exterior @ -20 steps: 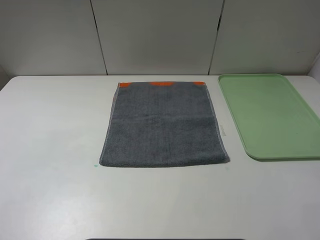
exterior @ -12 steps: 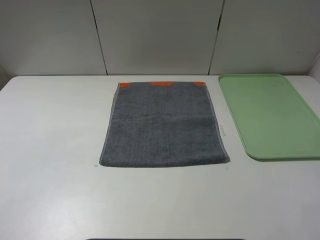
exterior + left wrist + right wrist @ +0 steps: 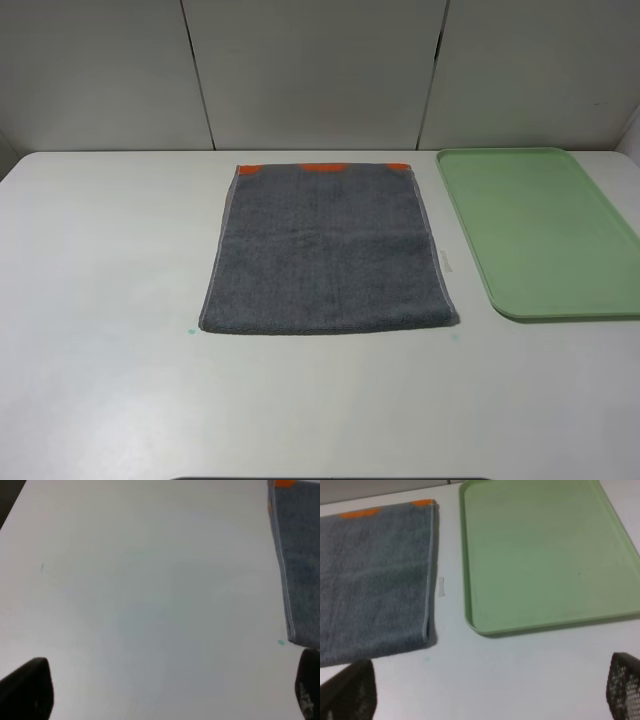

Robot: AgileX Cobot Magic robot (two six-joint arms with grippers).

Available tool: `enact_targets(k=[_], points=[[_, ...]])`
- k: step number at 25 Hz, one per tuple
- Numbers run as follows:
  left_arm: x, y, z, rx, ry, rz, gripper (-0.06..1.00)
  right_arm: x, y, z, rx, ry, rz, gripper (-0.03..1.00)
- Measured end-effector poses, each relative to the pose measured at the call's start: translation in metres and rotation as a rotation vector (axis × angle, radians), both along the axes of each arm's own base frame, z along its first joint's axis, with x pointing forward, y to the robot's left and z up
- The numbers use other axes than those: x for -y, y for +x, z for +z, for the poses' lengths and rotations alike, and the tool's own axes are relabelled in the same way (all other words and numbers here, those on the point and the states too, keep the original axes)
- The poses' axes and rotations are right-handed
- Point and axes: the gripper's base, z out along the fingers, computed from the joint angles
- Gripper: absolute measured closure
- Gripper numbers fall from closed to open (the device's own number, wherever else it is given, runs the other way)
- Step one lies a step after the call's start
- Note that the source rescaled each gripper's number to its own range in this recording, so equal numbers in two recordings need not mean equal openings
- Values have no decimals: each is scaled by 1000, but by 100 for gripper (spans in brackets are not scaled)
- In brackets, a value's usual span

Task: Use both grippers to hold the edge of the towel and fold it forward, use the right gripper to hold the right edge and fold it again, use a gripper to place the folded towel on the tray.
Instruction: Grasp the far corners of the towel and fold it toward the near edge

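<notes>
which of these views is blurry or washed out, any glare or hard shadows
Exterior high: sharp and evenly lit, towel and tray cast almost no shadow, soft sheen on the table. Left wrist: softest view, table pale and washed out, left gripper just dark blurred tips. Right wrist: towel and tray fairly clear, right gripper out of focus.

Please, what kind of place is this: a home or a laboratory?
Probably a lab test bench, not a home: a white table, plain grey wall panels, and just a towel and a green tray laid out.
</notes>
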Motion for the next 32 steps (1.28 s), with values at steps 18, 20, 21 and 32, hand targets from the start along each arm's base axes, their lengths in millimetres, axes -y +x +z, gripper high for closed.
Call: enact_targets(k=[18,20,21,32], points=[[0,-1,2,20,0,-2,-3,0,1,2,28,2,-2,-3],[0,-2,6,37,-1,-3,-3,0,4,2,11,3,-3,-3],[0,-1,9,36,-1,-3,-3,0,7,3,-8,5,-3,-3],[1,56,39,-225,158,-107,-2,1,72,15,-245,-28,22,-3]])
